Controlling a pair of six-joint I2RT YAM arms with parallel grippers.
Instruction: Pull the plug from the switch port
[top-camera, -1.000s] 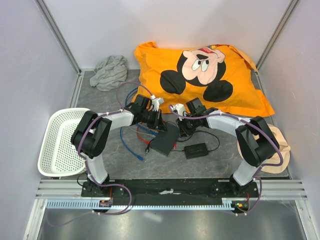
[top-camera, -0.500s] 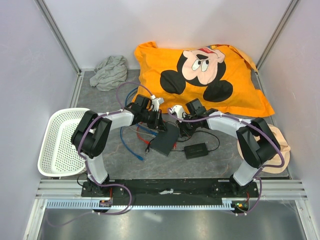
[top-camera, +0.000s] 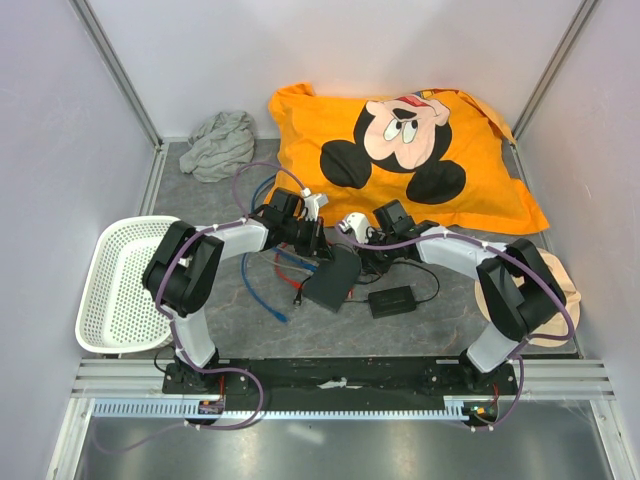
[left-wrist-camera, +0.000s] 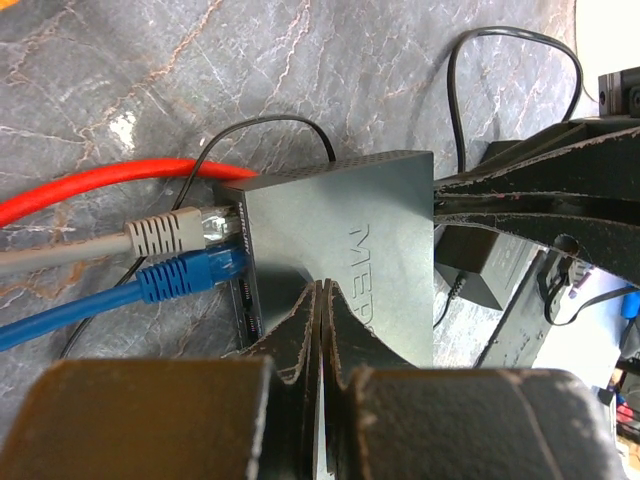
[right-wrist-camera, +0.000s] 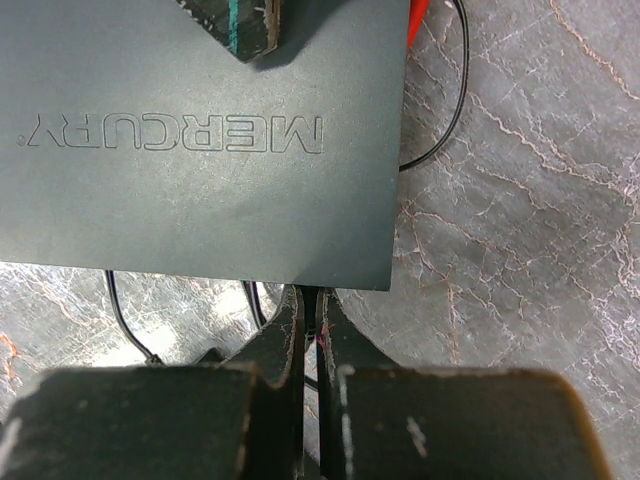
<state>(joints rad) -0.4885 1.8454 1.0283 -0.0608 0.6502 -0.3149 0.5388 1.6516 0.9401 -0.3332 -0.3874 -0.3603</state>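
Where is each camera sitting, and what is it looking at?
Top external: high behind the arms, looking down at the table; both arms show, by the switch.
Left wrist: on the left arm, looking past the left gripper at the switch's ports, gray plug and blue plug.
Right wrist: on the right arm, looking past the right gripper at the switch's MERCURY top.
Shared: every view shows the switch.

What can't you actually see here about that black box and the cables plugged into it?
- Top external view: the switch shows, but its ports and plugs are too small to tell apart.
- Left wrist view: the left end effector covers the lower ports. The cables of the grey plug and blue plug run off the left edge.
- Right wrist view: the port side lies outside the frame. Whether the right end effector pinches anything is unclear.
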